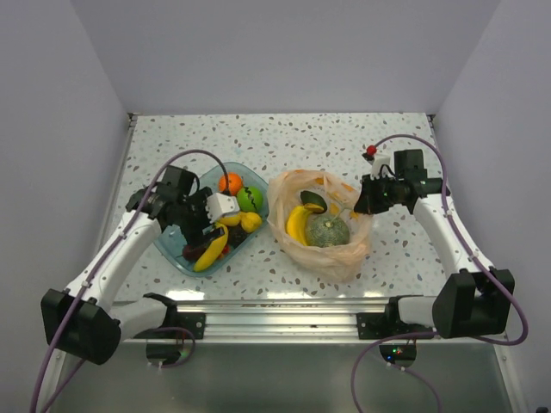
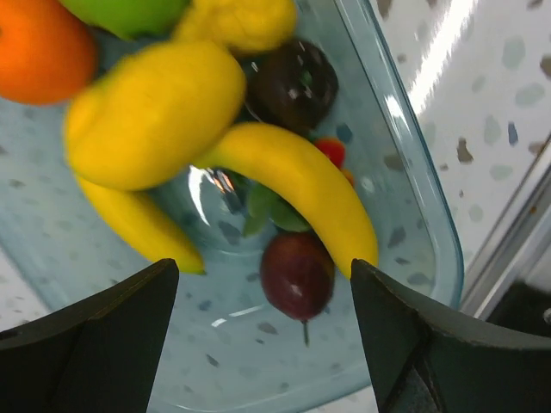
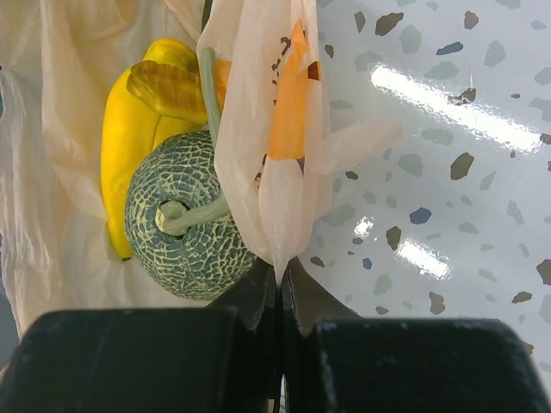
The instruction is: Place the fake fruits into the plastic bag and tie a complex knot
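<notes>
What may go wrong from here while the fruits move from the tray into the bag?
The right gripper pinches only a fold of the thin peach-orange plastic bag; the film may slip out and the mouth collapse over the grey-green melon.
The open left gripper hangs over crowded fruits in the clear blue tray: the dark plum lies beside a yellow banana, so both may get caught.

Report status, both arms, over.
Copy: left gripper open over tray; right gripper shut on bag. Inside: melon, banana. Waiting in tray: orange, plum, more. No obstruction.
</notes>
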